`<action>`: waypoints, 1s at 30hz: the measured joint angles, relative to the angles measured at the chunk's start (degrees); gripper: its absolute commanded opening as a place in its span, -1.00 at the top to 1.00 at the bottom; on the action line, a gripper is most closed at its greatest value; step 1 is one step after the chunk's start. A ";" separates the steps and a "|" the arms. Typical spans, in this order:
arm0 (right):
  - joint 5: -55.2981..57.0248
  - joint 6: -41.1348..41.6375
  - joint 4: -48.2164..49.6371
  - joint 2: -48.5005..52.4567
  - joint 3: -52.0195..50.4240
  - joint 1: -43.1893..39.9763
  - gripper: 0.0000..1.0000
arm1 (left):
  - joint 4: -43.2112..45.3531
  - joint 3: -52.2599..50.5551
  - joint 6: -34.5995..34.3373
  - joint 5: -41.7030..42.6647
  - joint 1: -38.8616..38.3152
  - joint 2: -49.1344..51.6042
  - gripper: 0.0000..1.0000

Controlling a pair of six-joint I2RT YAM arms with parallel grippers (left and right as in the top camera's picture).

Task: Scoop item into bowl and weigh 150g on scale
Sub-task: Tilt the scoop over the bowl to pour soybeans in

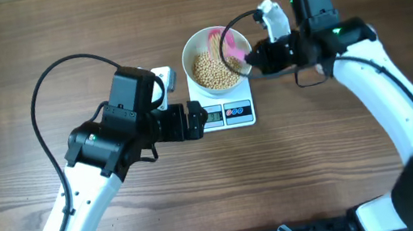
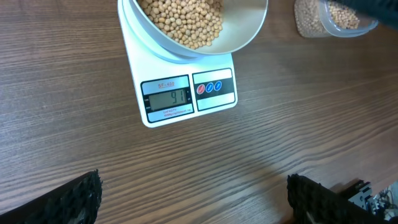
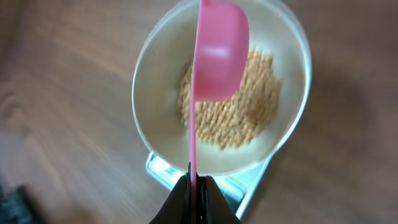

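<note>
My right gripper [image 3: 196, 200]: fingers pressed together on the thin handle of the pink scoop [image 3: 219, 55], at 3 o'clock of the bowl [image 1: 195, 50] in the overhead view

My left gripper [image 2: 194, 205]: fingers wide apart with nothing between them, high over the table [image 2: 261, 155], just at 9 o'clock of the scale [image 2: 180, 121] front in the overhead view

Scoop: its cup hung over the bowl, toward the 2 o'clock part of the rim from overhead; in my right wrist view the handle ran straight up from my fingertips at 6 o'clock to the cup at 12 o'clock

Beans [image 1: 214, 70]: a tan heap lay in the bottom of the bowl, and the white wall showed bare above it all round

Bowl: it sat upright on the scale and covered the platform, leaving only the front strip at 6 o'clock showing

Scale: it lay flat on the wooden table, with the display [image 2: 166, 98] and the dark button panel [image 2: 214, 87] side by side on the front strip; the digits looked like 91 from my left wrist

Container [image 2: 329, 18]: a clear tub with more beans in it stood on the table beside the bowl, at 2 o'clock of the scale in my left wrist view; my right arm partly hid it
</note>
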 measured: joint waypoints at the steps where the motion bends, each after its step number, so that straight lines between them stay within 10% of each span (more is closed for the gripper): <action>1: 1.64 -0.39 1.03 -1.05 0.00 0.83 0.91 | 0.00 0.00 0.00 0.00 0.00 0.00 -1.00; 30: 24.30 -16.24 1.97 -4.98 0.00 11.21 0.92 | 0.00 0.00 0.00 0.00 0.00 0.00 -1.00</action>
